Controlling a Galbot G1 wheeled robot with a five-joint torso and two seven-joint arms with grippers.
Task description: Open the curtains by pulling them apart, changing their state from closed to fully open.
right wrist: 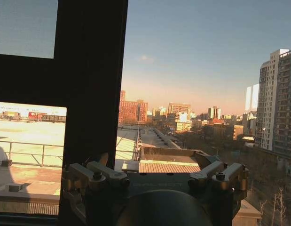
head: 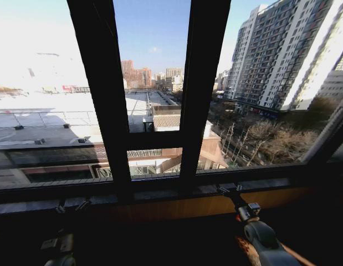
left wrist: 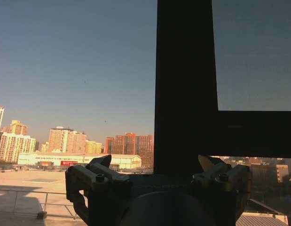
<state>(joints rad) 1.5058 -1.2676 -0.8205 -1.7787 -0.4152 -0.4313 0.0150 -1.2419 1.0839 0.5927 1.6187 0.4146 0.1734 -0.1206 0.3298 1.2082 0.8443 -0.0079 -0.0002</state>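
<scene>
The curtains are out of view; bare glass and dark window frames [head: 196,83] face me. My left gripper [head: 71,207] sits low at the left by the sill, and in the left wrist view the left gripper [left wrist: 154,165] is open with nothing between its fingers [left wrist: 101,162]. My right gripper [head: 231,190] reaches up to the sill at the right. In the right wrist view the right gripper [right wrist: 152,162] is also open and holds nothing, its fingers [right wrist: 204,161] spread before the pane.
A wooden sill [head: 177,206] runs under the window, with deep shadow below it. A pale slanted strip [head: 329,130] crosses the right edge; I cannot tell what it is. City rooftops and towers lie beyond the glass.
</scene>
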